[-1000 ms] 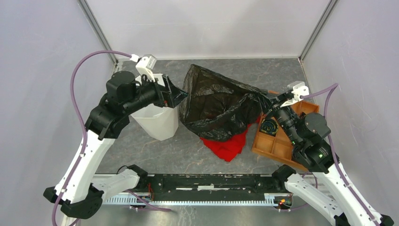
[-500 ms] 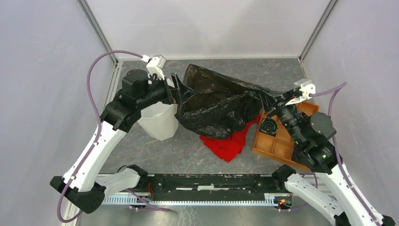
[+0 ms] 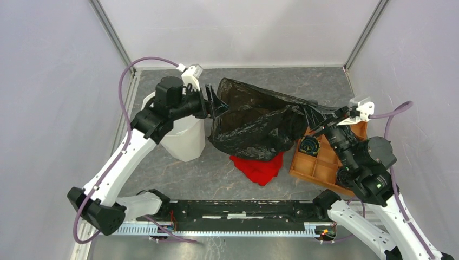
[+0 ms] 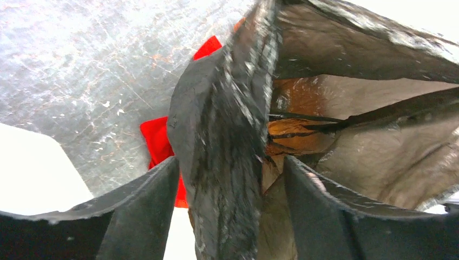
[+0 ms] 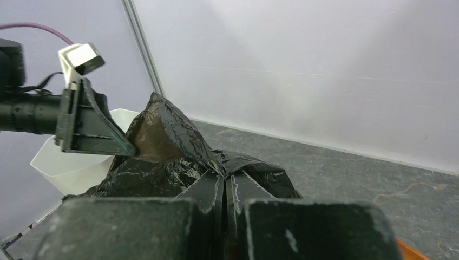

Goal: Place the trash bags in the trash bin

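Observation:
The glossy black trash bag [image 3: 254, 123] hangs open above mid-table, stretched between both arms, partly over a red cloth. The white trash bin [image 3: 183, 142] stands upright just left of it. My left gripper [image 3: 215, 105] is above the bin's right rim, open, and its jaws straddle the bag's left edge. In the left wrist view a thick fold of the bag [image 4: 227, 135] runs between the spread fingers [image 4: 143, 216]. My right gripper [image 3: 317, 121] is shut on the bag's right end. The pinched plastic [image 5: 178, 130] shows at the fingertips [image 5: 238, 189].
A red cloth [image 3: 261, 166] lies under the bag's near side. An orange compartment tray [image 3: 320, 162] holding a round dark item sits under the right arm. Enclosure walls and posts ring the table. In the right wrist view the bin [image 5: 65, 165] is behind the left gripper [image 5: 92, 130].
The left arm moved down and slightly right, its open jaws straddling the bag's left edge. The right gripper rose a little, still shut on the bag.

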`<act>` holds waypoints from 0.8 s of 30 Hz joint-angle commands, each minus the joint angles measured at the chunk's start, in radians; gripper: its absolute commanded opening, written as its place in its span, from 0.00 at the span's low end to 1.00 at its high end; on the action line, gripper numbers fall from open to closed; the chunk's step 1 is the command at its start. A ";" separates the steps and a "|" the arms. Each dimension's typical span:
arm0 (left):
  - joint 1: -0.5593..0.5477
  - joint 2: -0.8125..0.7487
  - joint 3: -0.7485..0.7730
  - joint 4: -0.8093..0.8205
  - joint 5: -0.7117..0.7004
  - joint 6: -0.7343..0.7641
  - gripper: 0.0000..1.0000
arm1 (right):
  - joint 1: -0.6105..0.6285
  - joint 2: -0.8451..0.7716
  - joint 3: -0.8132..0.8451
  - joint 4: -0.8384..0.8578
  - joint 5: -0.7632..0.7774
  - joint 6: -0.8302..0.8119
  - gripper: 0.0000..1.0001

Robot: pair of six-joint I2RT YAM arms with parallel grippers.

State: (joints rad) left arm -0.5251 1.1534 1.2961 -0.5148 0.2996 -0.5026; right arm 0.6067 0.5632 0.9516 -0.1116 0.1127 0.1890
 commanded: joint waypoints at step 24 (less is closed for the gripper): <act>-0.004 -0.159 0.533 0.193 -0.280 0.138 0.02 | 0.008 0.463 0.419 0.561 -0.522 0.299 0.01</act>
State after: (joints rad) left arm -0.5262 1.0920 1.7664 -0.4187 0.2268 -0.4641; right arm 0.6067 0.9604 1.2621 0.1482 -0.2081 0.2752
